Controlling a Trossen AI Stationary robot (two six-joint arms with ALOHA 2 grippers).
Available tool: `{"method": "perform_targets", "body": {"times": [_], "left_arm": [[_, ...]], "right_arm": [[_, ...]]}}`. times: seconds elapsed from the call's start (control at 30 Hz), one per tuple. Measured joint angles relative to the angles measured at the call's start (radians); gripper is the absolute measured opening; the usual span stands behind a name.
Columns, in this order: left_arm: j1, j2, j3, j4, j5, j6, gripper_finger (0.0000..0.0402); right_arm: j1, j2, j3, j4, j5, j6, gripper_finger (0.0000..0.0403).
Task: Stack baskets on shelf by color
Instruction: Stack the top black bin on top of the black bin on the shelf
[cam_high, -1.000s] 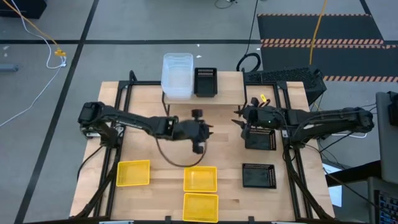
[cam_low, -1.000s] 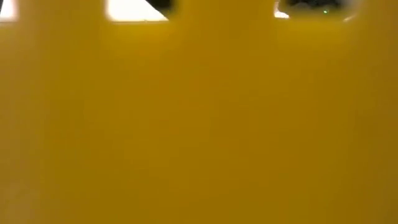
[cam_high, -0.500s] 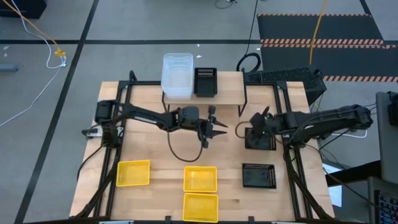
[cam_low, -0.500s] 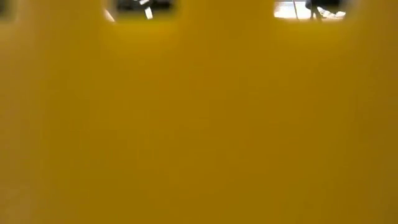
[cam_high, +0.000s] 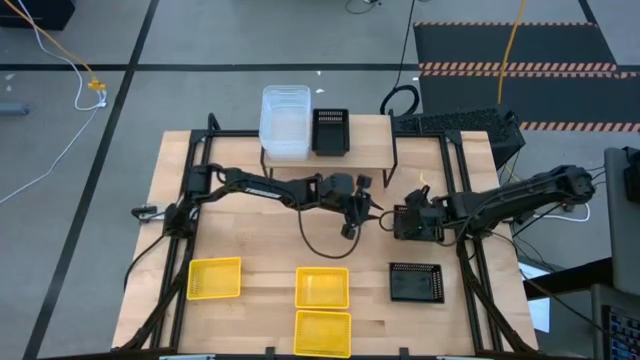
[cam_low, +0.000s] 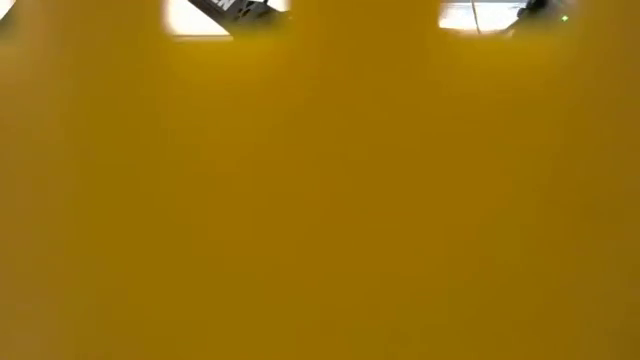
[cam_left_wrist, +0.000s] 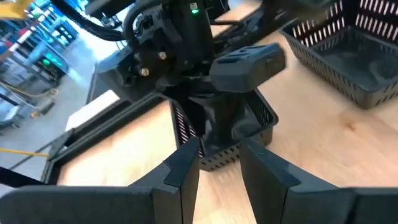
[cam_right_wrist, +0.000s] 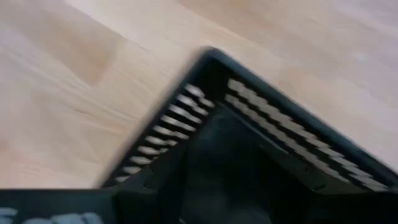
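The right hand (cam_high: 402, 222) reaches down to grasp the black perforated plastic basket (cam_high: 420, 224) by its rim, for lifting; the left hand (cam_high: 372, 212), empty and part-open, hovers alongside.

Two baskets (cam_high: 305, 130) on the shelf (cam_high: 365, 155), five others (cam_high: 320, 287) on the table (cam_high: 250, 240) before it.

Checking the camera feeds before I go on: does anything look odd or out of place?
Yes. The low view is almost wholly filled with yellow, likely because the yellow basket at the table's front edge sits right against that camera. Otherwise nothing is spilled; the clear basket and one black basket sit squarely on the shelf.
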Motion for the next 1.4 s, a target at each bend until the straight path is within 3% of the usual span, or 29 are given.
{"method": "perform_targets", "body": {"times": [0.27, 0.4, 0.67, 0.83, 1.07, 1.4], "left_arm": [[0.0, 0.009, 0.001, -0.075, 0.0, 0.079, 0.0117], [0.0, 0.009, 0.0, -0.104, 0.0, 0.106, 0.0117], [-0.007, 0.011, 0.0, -0.089, 0.015, 0.146, 0.0117], [-0.011, 0.089, 0.01, 0.051, 0.08, 0.145, 0.0118], [-0.016, 0.158, 0.054, 0.038, 0.07, 0.151, 0.0118], [-0.01, 0.158, 0.057, -0.002, 0.052, 0.107, 0.0118]], "right_arm": [[0.03, 0.008, -0.056, 0.358, -0.015, -0.199, 0.0171], [0.06, -0.03, -0.056, 0.414, 0.015, -0.235, 0.0171], [0.093, -0.172, -0.052, 0.416, 0.118, -0.263, 0.0171], [0.093, -0.272, -0.03, 0.418, 0.128, -0.323, 0.0171], [0.126, -0.393, -0.021, 0.41, 0.139, -0.399, 0.0171], [0.132, -0.417, -0.021, 0.409, 0.142, -0.424, 0.0171]]}}
